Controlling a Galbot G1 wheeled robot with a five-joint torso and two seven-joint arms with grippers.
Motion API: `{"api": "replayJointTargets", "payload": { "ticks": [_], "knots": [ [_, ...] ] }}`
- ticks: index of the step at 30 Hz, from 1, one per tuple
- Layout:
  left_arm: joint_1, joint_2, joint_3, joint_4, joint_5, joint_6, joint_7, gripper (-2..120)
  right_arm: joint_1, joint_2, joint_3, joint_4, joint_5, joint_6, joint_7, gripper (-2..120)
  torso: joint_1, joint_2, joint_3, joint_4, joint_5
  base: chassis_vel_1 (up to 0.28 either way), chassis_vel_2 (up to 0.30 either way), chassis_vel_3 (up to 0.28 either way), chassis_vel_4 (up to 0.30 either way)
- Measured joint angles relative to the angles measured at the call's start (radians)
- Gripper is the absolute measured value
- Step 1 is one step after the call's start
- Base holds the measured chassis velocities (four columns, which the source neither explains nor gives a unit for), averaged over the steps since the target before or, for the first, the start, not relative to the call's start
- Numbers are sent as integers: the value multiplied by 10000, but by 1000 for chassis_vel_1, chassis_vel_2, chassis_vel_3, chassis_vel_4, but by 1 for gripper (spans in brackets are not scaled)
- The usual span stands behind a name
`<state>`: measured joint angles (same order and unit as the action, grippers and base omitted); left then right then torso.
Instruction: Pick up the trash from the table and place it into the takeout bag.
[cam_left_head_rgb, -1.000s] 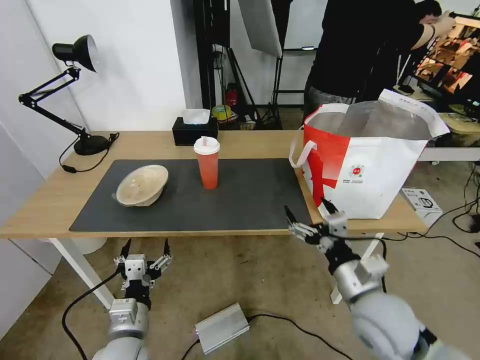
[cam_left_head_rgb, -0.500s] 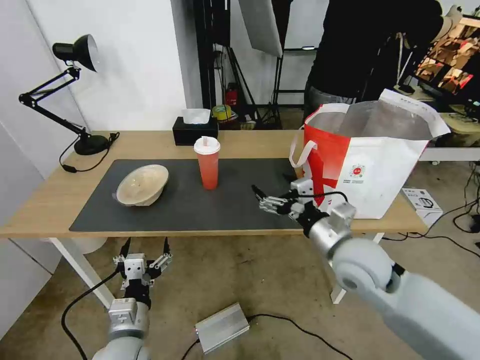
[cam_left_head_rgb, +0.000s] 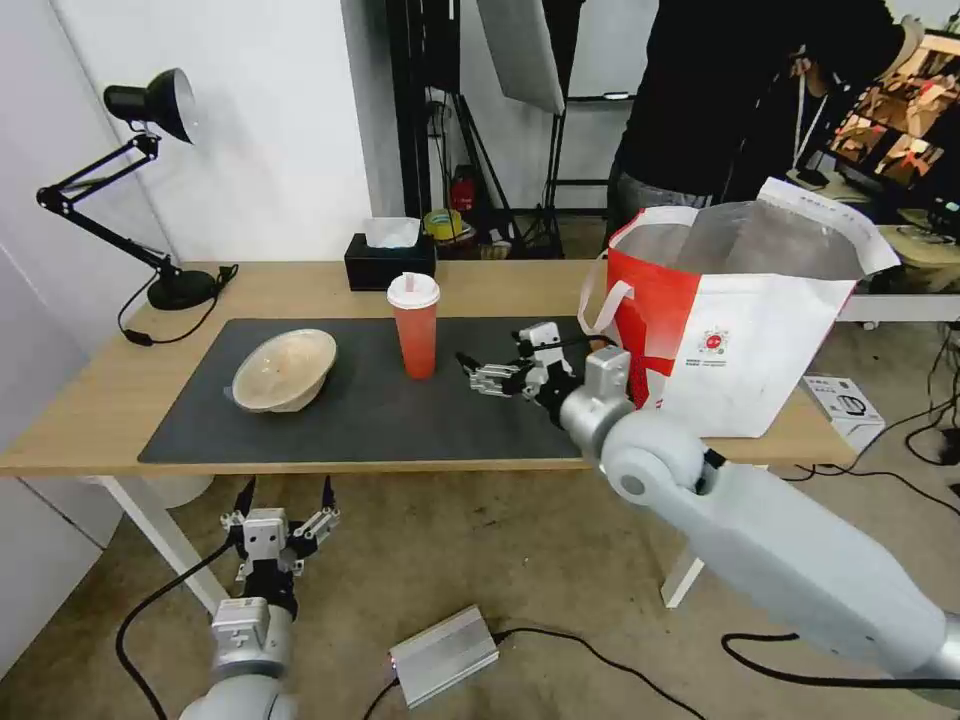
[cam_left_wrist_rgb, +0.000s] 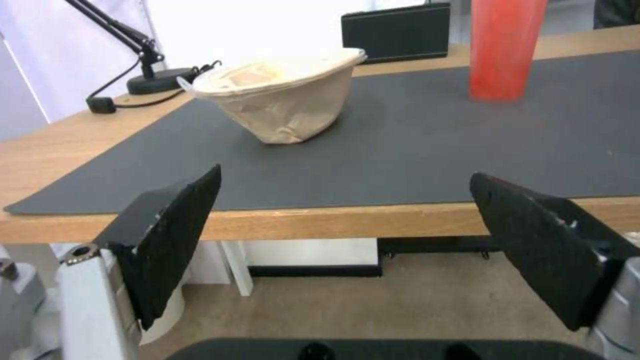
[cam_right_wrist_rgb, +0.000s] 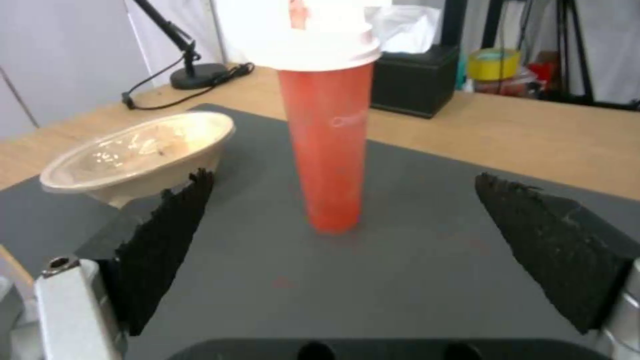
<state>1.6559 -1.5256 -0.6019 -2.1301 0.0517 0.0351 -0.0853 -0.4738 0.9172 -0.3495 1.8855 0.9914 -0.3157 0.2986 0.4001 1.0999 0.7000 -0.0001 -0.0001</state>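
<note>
An orange-red cup (cam_left_head_rgb: 414, 330) with a white lid stands upright on the dark mat of the light-wood table (cam_left_head_rgb: 90, 400). Left of it lies a soiled beige bowl (cam_left_head_rgb: 283, 370), tilted. The white-and-red takeout bag (cam_left_head_rgb: 740, 330) stands open at the table's right end. My right gripper (cam_left_head_rgb: 490, 358) hovers open over the mat, just right of the cup and pointing at it. In the right wrist view the cup (cam_right_wrist_rgb: 327, 145) stands ahead between the open fingers of that gripper (cam_right_wrist_rgb: 343, 177), with the bowl (cam_right_wrist_rgb: 133, 150) to its left. My left gripper (cam_left_head_rgb: 287, 487) waits open below the table's front edge, facing the bowl (cam_left_wrist_rgb: 280, 100).
A black desk lamp (cam_left_head_rgb: 150, 110) and its cable occupy the far left corner. A black tissue box (cam_left_head_rgb: 390, 260) sits behind the cup. A person stands behind the bag. A silver box (cam_left_head_rgb: 443, 655) and cables lie on the floor.
My right arm has swung left over the mat toward the cup. The left arm has barely moved.
</note>
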Motion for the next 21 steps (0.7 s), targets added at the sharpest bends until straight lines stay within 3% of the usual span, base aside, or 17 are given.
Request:
{"api": "replayJointTargets", "payload": {
  "ticks": [10, 21],
  "knots": [
    [-19, -28, -24, 30, -4, -3, -2, 100, 619, 865, -697, -981, 46, -9, 56, 100, 0, 0, 0, 1, -1, 0, 0, 0, 0],
    [-44, -45, -79, 54, -17, -18, -6, 100, 734, 1499, -809, -1507, 131, -4, 109, 100, 0, 0, 0, 2, 0, 0, 0, 0, 0]
  ]
}}
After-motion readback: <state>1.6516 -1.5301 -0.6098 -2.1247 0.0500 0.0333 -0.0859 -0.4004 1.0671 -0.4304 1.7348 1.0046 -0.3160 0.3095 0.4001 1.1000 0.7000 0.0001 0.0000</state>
